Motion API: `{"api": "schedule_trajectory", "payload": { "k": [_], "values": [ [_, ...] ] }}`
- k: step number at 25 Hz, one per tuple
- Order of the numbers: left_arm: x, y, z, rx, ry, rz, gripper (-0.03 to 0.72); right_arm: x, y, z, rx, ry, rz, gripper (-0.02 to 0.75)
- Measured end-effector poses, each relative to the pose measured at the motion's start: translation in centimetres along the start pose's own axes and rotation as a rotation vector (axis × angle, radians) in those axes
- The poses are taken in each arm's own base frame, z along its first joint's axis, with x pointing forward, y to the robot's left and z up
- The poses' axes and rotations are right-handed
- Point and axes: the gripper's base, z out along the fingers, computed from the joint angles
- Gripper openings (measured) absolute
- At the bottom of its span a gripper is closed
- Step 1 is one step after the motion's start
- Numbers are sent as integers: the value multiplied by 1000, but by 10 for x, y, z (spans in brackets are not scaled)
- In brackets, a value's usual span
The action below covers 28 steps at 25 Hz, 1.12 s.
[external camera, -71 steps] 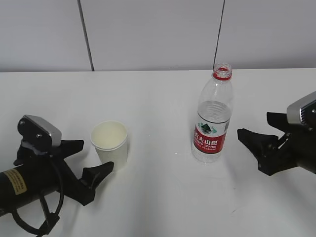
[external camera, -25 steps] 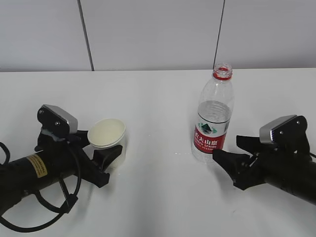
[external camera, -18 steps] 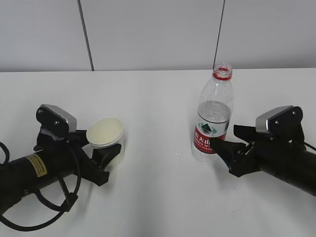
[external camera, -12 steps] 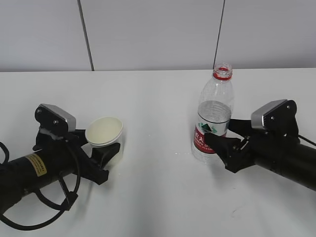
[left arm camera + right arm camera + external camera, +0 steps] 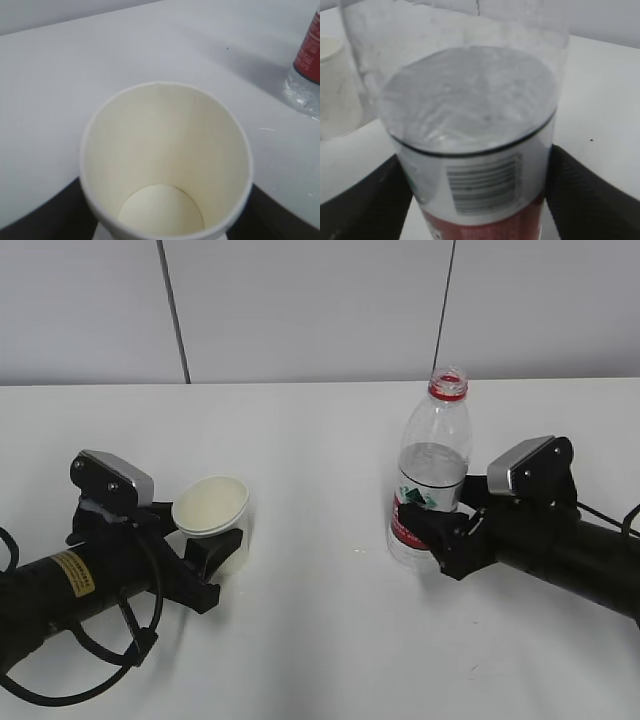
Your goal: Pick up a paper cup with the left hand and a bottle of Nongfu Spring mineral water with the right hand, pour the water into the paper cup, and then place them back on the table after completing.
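A plain white paper cup (image 5: pixel 212 520) stands empty on the wide white tabletop (image 5: pixel 320 430), off at nine o'clock from the clear plastic water bottle (image 5: pixel 428 472) with its red label and open red-ringed neck. The left hand (image 5: pixel 205 550), a black gripper on the arm bearing a yellow label, has its fingers on either side of the cup, closed against its wall. The right hand (image 5: pixel 432 530), black too, comes in from three o'clock and clasps the bottle low on the label. The water (image 5: pixel 470 95) fills the bottle roughly two thirds. Both vessels sit upright.
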Motion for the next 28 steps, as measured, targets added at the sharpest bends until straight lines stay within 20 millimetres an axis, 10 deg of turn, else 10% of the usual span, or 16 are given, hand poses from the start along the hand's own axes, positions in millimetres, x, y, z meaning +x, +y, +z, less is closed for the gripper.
{"api": "schedule_trajectory", "payload": {
  "k": [28],
  "values": [
    [-19,-12,12,209,61,78,438,-21,-16,26,-4,-49,-328,398]
  ]
}}
